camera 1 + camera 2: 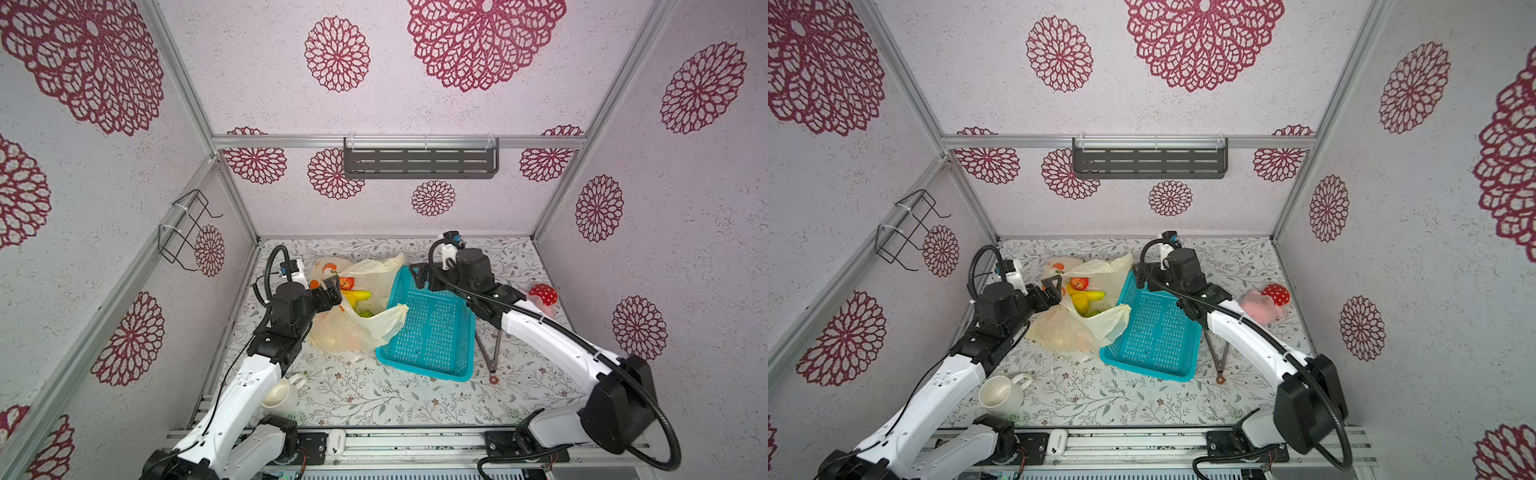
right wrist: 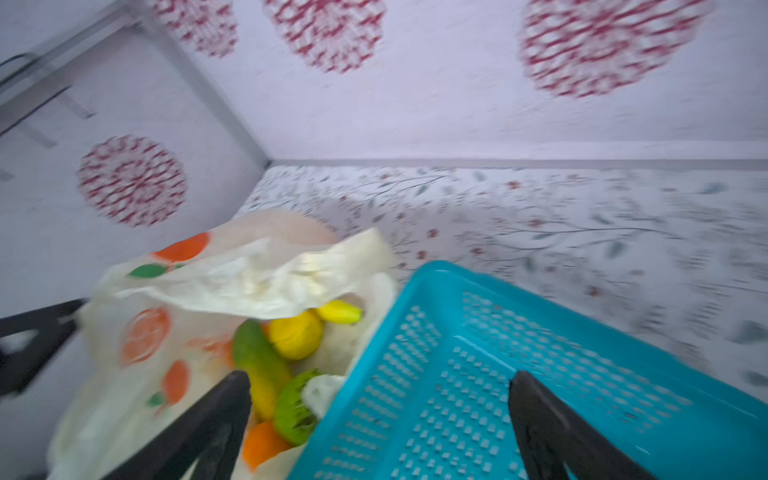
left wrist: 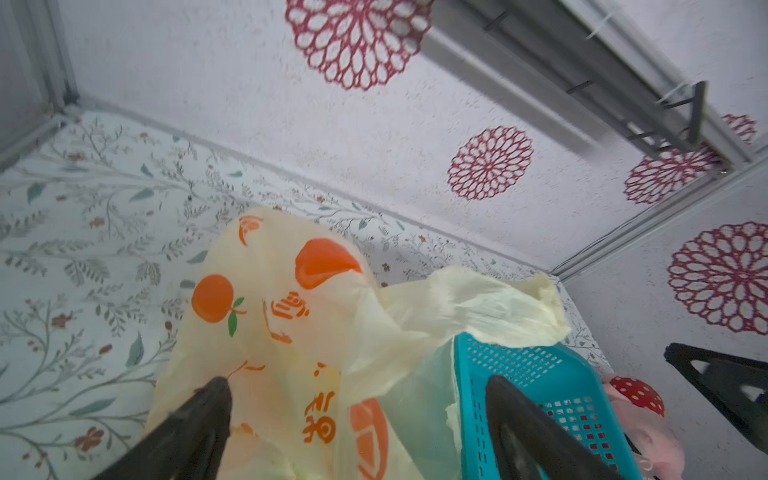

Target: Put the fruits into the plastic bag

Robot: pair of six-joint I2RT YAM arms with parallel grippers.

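Note:
The cream-yellow plastic bag (image 1: pixel 365 328) (image 1: pixel 1075 328) printed with oranges lies open at the back left of the table. Inside it I see a banana (image 1: pixel 358 296) (image 2: pixel 338 311), a red apple (image 1: pixel 347 282), a yellow-green mango (image 2: pixel 257 361), a bumpy green ball (image 2: pixel 293 409), a yellow round fruit (image 2: pixel 295 334) and an orange (image 2: pixel 262 442). My left gripper (image 1: pixel 332 291) (image 3: pixel 359 388) hangs open over the bag's left edge, holding nothing. My right gripper (image 1: pixel 419 276) (image 2: pixel 378 382) stands open at the far rim of the teal basket (image 1: pixel 432 328) (image 2: pixel 540 353), also holding nothing.
The teal basket stands beside the bag and shows no fruit in it. A red spotted mushroom plush (image 1: pixel 543 294) and a pink plush (image 1: pixel 1260 309) lie at the right. A white mug (image 1: pixel 282 395) stands front left, tongs (image 1: pixel 492 353) lie beside the basket.

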